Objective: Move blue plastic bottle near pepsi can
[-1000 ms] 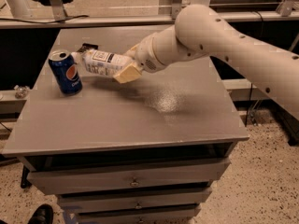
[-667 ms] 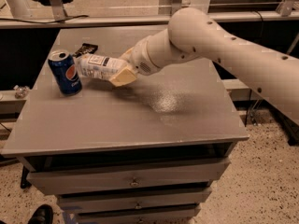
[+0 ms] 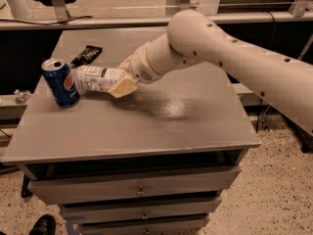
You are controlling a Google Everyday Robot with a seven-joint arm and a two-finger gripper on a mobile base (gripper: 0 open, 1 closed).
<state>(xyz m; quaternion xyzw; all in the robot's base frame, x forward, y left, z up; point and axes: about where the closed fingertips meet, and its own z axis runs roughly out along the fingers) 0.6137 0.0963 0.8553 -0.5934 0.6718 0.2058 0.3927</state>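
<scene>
The blue plastic bottle (image 3: 98, 78) lies on its side in my gripper (image 3: 121, 80), a whitish bottle with a pale printed label. Its far end reaches the pepsi can (image 3: 60, 82), which stands upright on the left part of the grey table (image 3: 146, 121). My gripper is opening around the bottle's right end, one cream fingertip (image 3: 122, 87) showing in front of it. The white arm comes in from the upper right.
A small flat black wrapper (image 3: 87, 54) lies behind the can near the table's back left. The table's left edge is close to the can. Drawers (image 3: 137, 190) sit under the tabletop. A rail runs along behind the table.
My gripper has carried the bottle left, toward the can. The bottle's end is now right beside the can. The can has moved a little left.
</scene>
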